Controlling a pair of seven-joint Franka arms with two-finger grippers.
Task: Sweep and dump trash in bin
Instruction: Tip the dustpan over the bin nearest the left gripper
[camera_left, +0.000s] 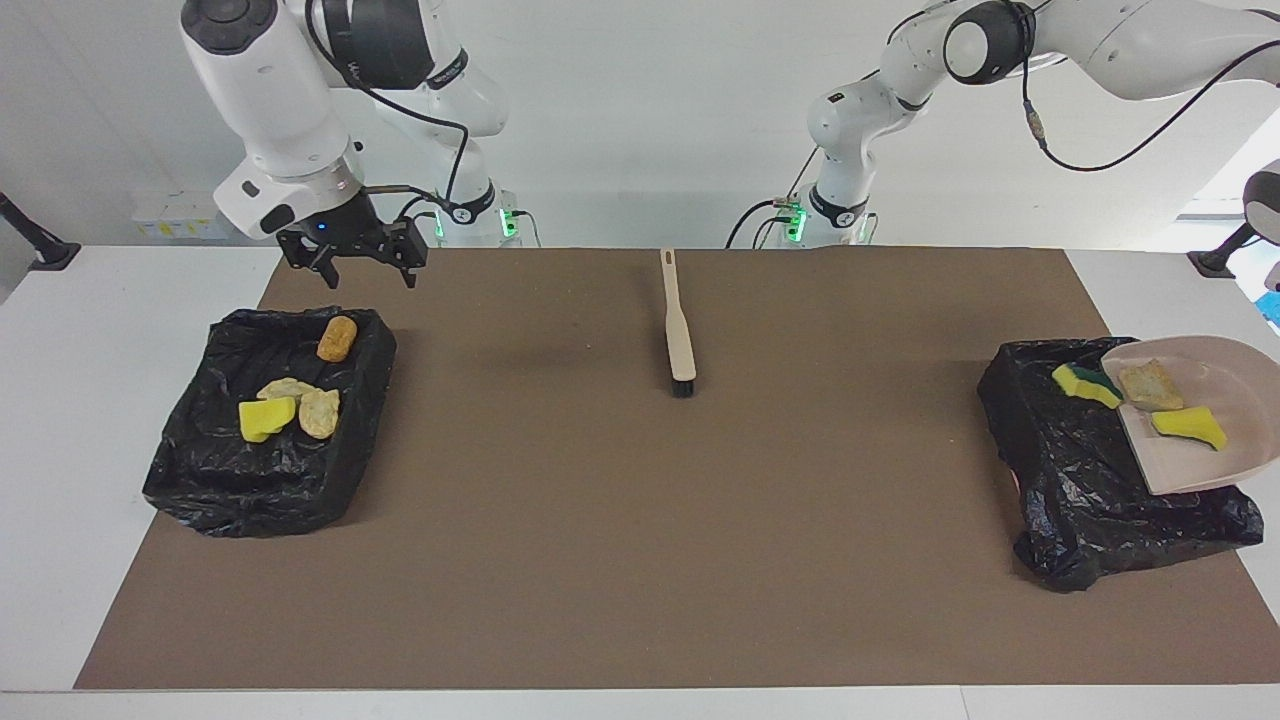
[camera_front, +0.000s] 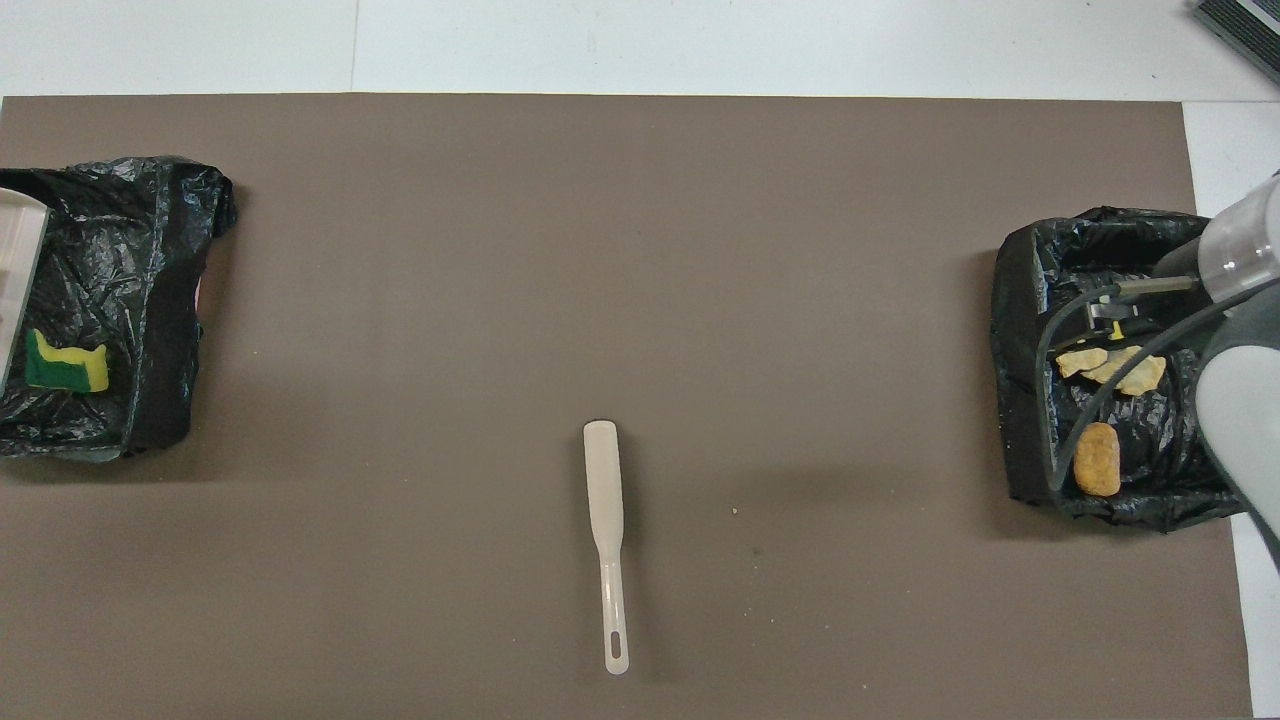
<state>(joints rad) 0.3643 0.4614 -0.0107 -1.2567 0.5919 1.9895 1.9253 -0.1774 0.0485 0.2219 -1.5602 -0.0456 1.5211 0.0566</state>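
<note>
Inventory, sweep-and-dump, dump stage by the look of it. Item 1: dustpan (camera_left: 1190, 465), tipped lip-down over the black-lined bin (camera_left: 1100, 500) at the left arm's end of the desk, so the load slides off. Left end effector is out of frame; since the pan hangs in the air, you can take it as closed on the handle. Item 2: trash, 7 pcs. The green-faced sponge (camera_left: 1085, 385) is off the lip and in that bin. A tan chunk (camera_left: 1150, 385) and a yellow sponge (camera_left: 1190, 427) are on the pan, so it prob. needs more tilt. The other 4 pcs, e.g. the brown chunk (camera_left: 337, 338), lie in the second bin (camera_left: 260, 490) at the right arm's end. Item 3: right end effector (camera_left: 350, 265), fingers apart, holding nothing, moving over that bin's robot-side edge. Item 4: brush (camera_left: 680, 325), flat on the brown mat (camera_left: 600, 550) mid-desk, parked; no scraps are visible on the mat to sweep.
</note>
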